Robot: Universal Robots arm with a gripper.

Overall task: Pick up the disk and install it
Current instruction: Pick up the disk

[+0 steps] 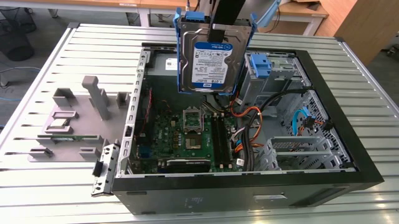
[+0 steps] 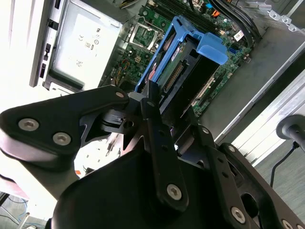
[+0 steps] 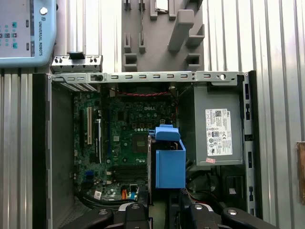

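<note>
Here the gripper (image 1: 216, 38) is clamped on the disk (image 1: 209, 65). Its black fingers pinch the drive's upper edge, so the disk hangs upright with its white-and-blue label facing the exterior view. In that view the disk is lifted over the open computer case (image 1: 349, 154), at about twelve o'clock of the case's opening and above the far end of the green motherboard (image 1: 187, 135). A bare blue bracket (image 1: 260, 65) sits in the drive bay just at the disk's three o'clock. At the case's nine o'clock, on the slatted metal table (image 1: 62, 186), a grey fixture (image 1: 81, 116) carries a small green circuit strip (image 1: 68, 137). In the second wrist view the fingers (image 2: 152, 109) close from both sides on the blue-framed end of the disk, with the motherboard beneath it. In the first wrist view the disk shows edge-on as a blue block, over the board and close beside the grey power supply (image 3: 217, 126).
</note>
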